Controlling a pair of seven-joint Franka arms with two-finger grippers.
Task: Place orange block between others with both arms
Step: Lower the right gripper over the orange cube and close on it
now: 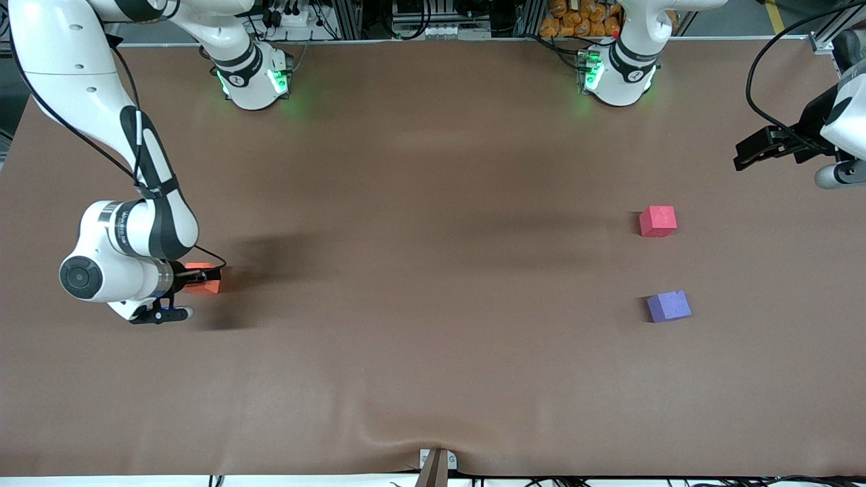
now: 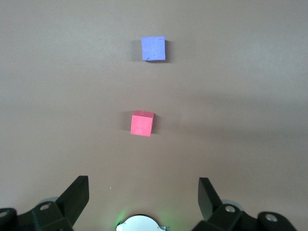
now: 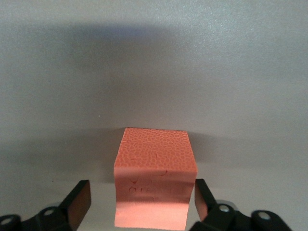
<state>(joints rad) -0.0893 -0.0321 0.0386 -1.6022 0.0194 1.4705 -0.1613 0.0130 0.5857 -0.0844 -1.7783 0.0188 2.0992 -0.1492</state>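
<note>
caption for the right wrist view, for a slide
Right gripper straddles the orange block on the brown table, one finger visibly apart from the block's side.

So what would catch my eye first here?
Probably the right pincer low at the right arm's end of the table, its open fingers either side of the orange block. Toward the left arm's end sit a pinkish-red cube and, nearer the front camera, a purple-blue cube; the left pincer waits open above them.
</note>
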